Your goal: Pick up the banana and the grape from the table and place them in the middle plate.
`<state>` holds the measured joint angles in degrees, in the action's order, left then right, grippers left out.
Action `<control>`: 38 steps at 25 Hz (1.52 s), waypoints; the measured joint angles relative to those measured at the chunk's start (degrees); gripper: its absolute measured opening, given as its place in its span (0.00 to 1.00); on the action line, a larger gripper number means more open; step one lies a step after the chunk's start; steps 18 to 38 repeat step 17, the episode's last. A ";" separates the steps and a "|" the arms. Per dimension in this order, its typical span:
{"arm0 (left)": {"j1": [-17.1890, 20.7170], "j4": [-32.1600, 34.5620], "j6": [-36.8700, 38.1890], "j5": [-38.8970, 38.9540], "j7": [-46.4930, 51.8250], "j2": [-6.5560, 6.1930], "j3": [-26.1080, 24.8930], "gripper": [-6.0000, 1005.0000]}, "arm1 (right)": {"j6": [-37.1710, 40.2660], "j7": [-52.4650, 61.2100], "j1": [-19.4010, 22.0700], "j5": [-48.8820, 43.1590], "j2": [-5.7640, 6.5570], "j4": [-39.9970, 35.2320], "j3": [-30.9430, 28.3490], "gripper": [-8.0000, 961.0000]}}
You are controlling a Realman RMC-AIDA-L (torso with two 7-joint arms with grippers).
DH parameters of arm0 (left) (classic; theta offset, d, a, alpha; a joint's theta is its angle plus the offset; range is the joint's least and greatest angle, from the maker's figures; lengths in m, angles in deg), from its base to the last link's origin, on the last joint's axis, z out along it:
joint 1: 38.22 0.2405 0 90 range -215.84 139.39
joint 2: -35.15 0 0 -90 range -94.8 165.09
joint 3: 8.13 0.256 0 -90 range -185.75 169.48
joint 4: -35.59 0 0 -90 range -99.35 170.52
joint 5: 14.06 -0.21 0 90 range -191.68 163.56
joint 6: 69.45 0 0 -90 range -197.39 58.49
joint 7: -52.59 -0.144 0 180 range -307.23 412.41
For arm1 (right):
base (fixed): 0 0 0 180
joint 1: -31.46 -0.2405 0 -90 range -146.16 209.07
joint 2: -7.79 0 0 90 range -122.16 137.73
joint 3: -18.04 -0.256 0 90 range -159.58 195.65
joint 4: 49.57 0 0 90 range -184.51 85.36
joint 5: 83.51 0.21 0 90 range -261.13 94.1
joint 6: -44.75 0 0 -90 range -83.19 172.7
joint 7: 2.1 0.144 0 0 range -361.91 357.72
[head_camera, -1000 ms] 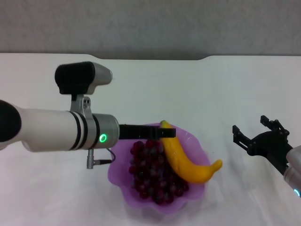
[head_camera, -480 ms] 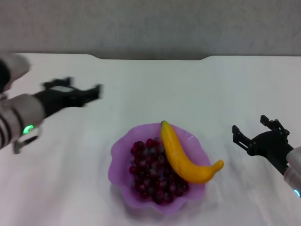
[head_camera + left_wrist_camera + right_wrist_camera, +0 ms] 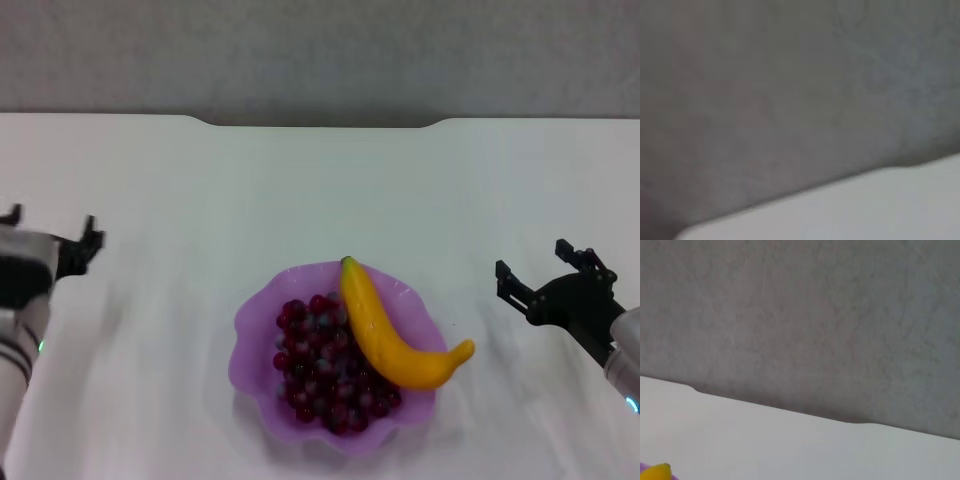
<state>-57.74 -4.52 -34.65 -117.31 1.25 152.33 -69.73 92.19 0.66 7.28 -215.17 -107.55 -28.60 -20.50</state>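
The banana (image 3: 395, 335) lies in the middle plate (image 3: 255, 310), resting on the grape (image 3: 325, 365) along the bunch's right side. Its green tip points toward the plate's far rim, and its stem end overhangs the right rim. It is glossy, yellow-orange and evenly curved. The grape is a dense heap of dark red-purple berries, some bluish-grey, filling the plate's left and centre. The plate is translucent purple with a scalloped rim and stands on the white table (image 3: 320, 190).

Judgement: both placements appear complete, so the step in hand is retreat. The next move calls only for parking both arms away from the plate.

The left gripper (image 3: 50, 240) is well left of the plate, fingers spread, empty. The right gripper (image 3: 545, 275) is right of the plate, fingers apart, empty.
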 joint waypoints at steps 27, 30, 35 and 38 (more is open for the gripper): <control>-4.11 26.46 24.77 -18.86 75.24 -0.29 16.73 0.90 | 3.50 0.02 -0.02 -0.04 -0.08 -0.48 0.10 0.93; -4.11 26.46 24.77 -18.86 75.24 -0.29 16.73 0.90 | 3.50 0.02 -0.02 -0.04 -0.08 -0.48 0.10 0.93; -4.11 26.46 24.77 -18.86 75.24 -0.29 16.73 0.90 | 3.50 0.02 -0.02 -0.04 -0.08 -0.48 0.10 0.93; -4.11 26.46 24.77 -18.86 75.24 -0.29 16.73 0.90 | 3.50 0.02 -0.02 -0.04 -0.08 -0.48 0.10 0.93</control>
